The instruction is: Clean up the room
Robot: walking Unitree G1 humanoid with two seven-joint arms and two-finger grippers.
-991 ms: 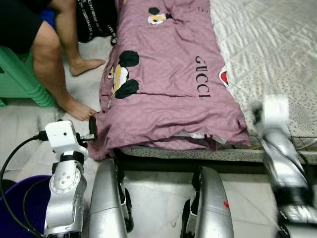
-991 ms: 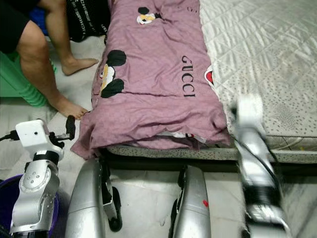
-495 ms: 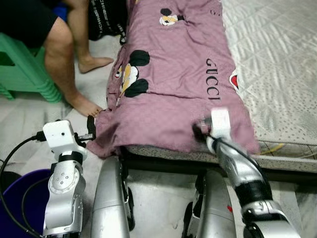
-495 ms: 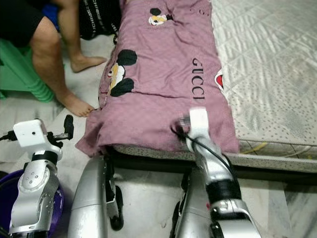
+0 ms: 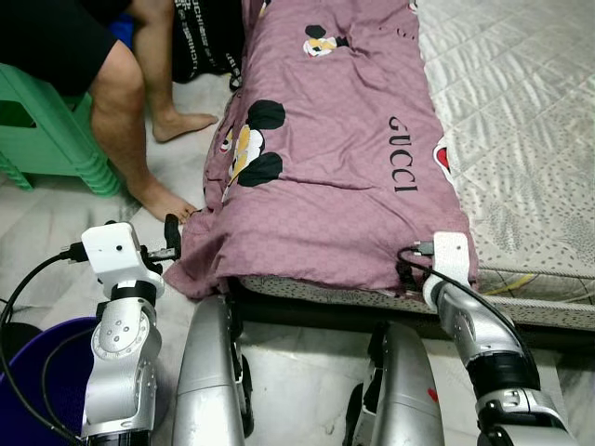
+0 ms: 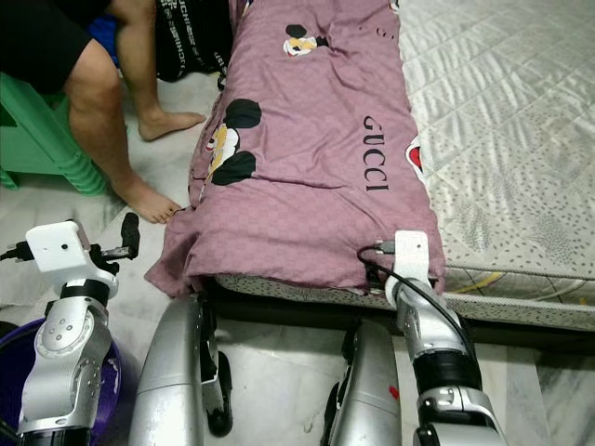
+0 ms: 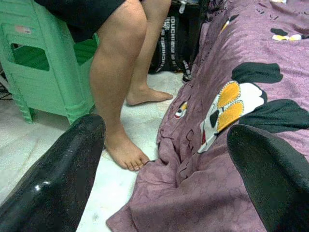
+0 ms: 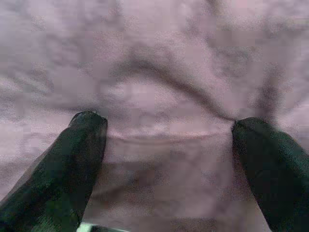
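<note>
My right gripper (image 8: pixel 166 137) has swung in from the side onto the near hem of the purple blanket (image 5: pixel 325 177) draped over the bed (image 5: pixel 521 111), jaws spread against soft, floppy cloth, best pinched at a fold; left gripper (image 7: pixel 164 159) open nearby.

The blanket (image 5: pixel 325 177) is spread along the bed's (image 5: pixel 521 121) left side. A person's legs (image 5: pixel 121 111) and a stool (image 5: pixel 46 130) are found on the floor left of it.
</note>
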